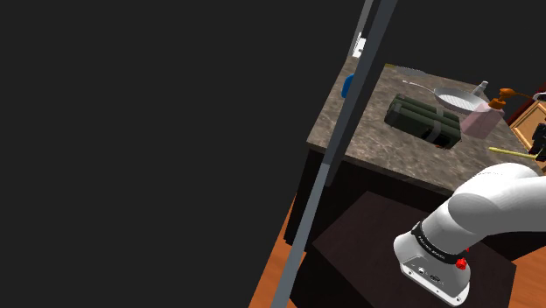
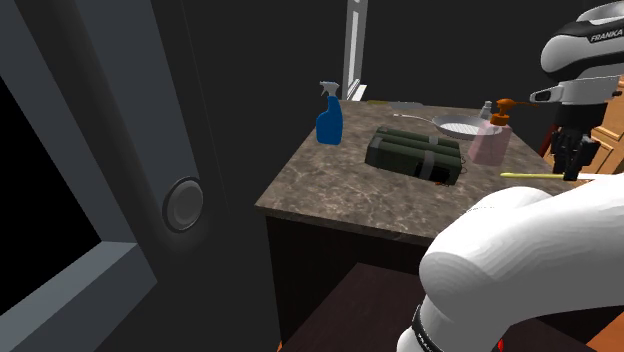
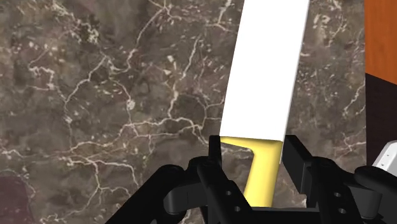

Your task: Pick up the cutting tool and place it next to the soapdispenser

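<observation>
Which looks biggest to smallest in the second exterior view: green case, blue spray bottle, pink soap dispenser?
Largest: green case. The blue spray bottle and pink soap dispenser look about alike, so unranked.

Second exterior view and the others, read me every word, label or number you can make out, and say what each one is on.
"FRANKA": on the white arm link, at the second exterior view's upper right.
Small white marks on the dark base band of the arm: too small to read.
No readable label on the blue spray bottle or the pink soap dispenser.
</observation>
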Robot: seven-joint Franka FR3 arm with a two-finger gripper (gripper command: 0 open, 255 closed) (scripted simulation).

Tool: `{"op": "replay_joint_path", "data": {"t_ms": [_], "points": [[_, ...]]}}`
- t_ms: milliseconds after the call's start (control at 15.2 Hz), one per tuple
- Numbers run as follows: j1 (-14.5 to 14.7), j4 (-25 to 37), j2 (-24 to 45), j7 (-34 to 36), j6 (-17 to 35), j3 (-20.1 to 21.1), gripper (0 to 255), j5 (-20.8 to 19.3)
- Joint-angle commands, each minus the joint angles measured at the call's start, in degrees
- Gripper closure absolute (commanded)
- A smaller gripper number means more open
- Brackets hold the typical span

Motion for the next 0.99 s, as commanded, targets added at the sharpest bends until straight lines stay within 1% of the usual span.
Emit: {"op": "replay_joint_path", "data": {"t_ms": [0,462,924], "points": [[0.31,-1.13,-0.03,0.59,1.36,-1.1,255,-0.66],[1.75,-4.08,0.08,2.13,5.73,-5.48,255,-3.09],[3.98,-6.39,0.34,3.8,10.06,-10.61,255,-5.82]]}}
